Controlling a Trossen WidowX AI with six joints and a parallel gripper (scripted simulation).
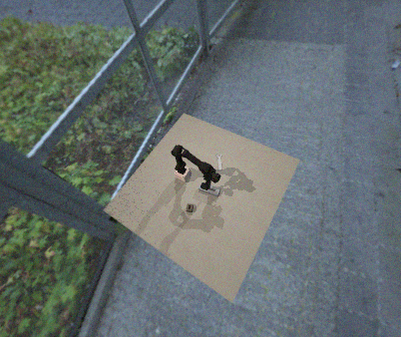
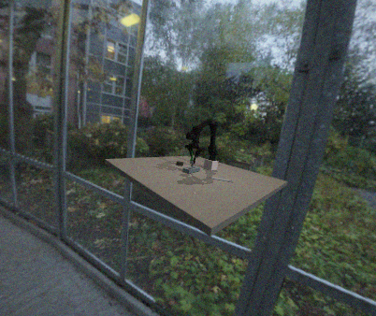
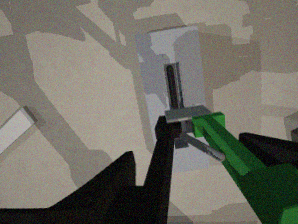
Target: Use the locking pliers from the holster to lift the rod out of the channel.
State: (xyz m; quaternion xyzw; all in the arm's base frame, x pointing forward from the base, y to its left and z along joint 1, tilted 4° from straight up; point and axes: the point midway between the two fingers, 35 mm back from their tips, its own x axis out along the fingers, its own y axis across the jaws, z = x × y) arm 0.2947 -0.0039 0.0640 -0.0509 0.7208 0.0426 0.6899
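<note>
The end effector grasps the green-handled pliers above a pale block; its channel seems to contain the rod. Beneath spreads the tan table; beyond, metal-framed glazing faces greenery.

Matte black arm – chunky, angular joints

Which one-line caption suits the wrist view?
Green-handled pliers at the hand, over a slotted grey block.
</note>
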